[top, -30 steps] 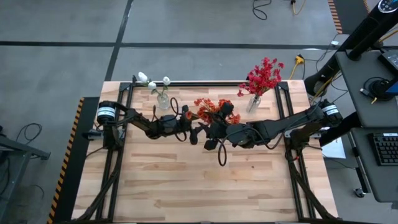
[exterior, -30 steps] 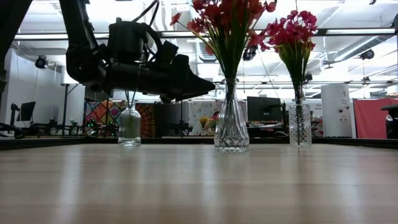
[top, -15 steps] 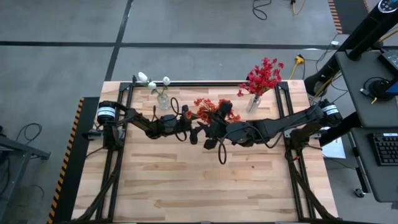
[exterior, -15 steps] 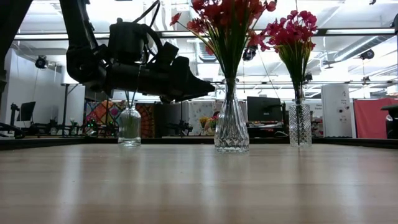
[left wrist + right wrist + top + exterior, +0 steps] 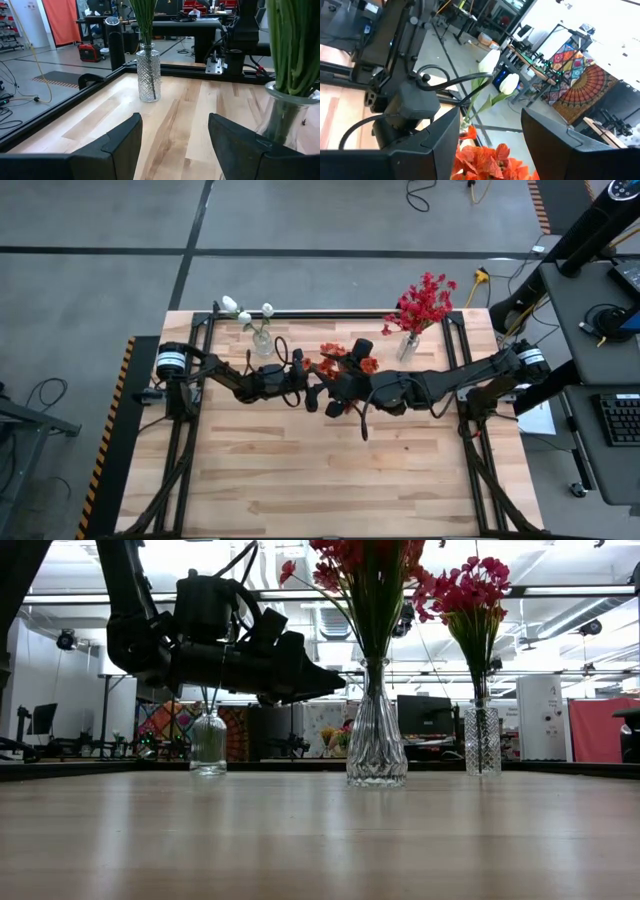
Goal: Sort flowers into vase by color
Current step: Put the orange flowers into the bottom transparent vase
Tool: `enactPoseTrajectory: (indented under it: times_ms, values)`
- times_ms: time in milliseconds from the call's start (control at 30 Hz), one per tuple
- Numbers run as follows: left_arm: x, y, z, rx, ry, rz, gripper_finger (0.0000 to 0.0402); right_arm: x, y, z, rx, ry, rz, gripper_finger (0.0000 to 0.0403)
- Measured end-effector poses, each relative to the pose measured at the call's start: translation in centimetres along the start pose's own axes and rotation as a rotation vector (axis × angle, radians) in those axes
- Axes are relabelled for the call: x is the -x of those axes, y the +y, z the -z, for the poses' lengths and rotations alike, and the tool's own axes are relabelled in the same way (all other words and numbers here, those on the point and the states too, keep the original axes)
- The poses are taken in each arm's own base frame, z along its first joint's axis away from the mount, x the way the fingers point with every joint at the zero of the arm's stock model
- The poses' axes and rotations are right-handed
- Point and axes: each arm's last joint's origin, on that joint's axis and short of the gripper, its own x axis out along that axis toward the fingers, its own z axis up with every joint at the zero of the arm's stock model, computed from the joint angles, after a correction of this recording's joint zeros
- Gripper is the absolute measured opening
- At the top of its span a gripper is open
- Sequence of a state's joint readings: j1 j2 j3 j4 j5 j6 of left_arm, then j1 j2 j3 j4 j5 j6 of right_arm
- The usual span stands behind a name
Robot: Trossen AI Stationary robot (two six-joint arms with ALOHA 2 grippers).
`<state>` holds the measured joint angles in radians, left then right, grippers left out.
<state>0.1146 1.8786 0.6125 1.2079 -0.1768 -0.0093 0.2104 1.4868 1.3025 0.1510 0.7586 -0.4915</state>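
Orange flowers [image 5: 335,358] stand in a cut-glass vase [image 5: 376,740] at mid-table. Red flowers [image 5: 425,300] stand in a second glass vase [image 5: 481,740] at the far right. White flowers [image 5: 245,312] stand in a small bottle [image 5: 208,743] at the far left. My left gripper [image 5: 175,135] is open and level, just left of the middle vase [image 5: 285,117]. My right gripper [image 5: 487,140] is open, high up at the orange blooms [image 5: 485,160], which show between its fingers. My left gripper's finger [image 5: 240,145] stands right beside the middle vase's wall [image 5: 272,127]; I cannot tell whether it touches. My right gripper comes level from the table's right, with the orange blooms [image 5: 492,155] between its open fingers; I cannot tell whether the fingers touch them.
A black frame [image 5: 330,313] runs along the table's far edge and both sides. A cable loop [image 5: 358,425] hangs from my right arm over the mid-table. The near half of the wooden tabletop [image 5: 320,480] is bare.
My right gripper has rolled at the wrist over the orange blooms. The blooms have shifted toward the table's right, and the middle vase has slid a little to the right and nearer. It still stands upright.
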Motion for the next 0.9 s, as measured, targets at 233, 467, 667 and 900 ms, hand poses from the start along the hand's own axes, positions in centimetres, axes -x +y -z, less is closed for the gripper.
enactPoseTrajectory:
  times_ms: [233,467,667,900]
  values:
    - [0.0,-0.1,0.0,0.022,-0.001,0.012,0.0211,-0.6,-0.8,0.2,-0.021,-0.002,0.033,0.0206]
    - [0.2,-1.1,0.0,0.028,0.003,0.095,0.0256,-0.8,-0.8,0.3,-0.02,0.0,0.033,0.0206]
    - [0.4,-2.2,0.3,0.023,0.026,0.203,0.033,-0.8,-0.7,0.2,-0.023,-0.014,0.006,0.0206]
    - [-0.3,-3.6,1.5,0.051,0.063,0.254,0.0365,-0.8,-0.7,0.2,-0.026,-0.015,0.003,0.0206]
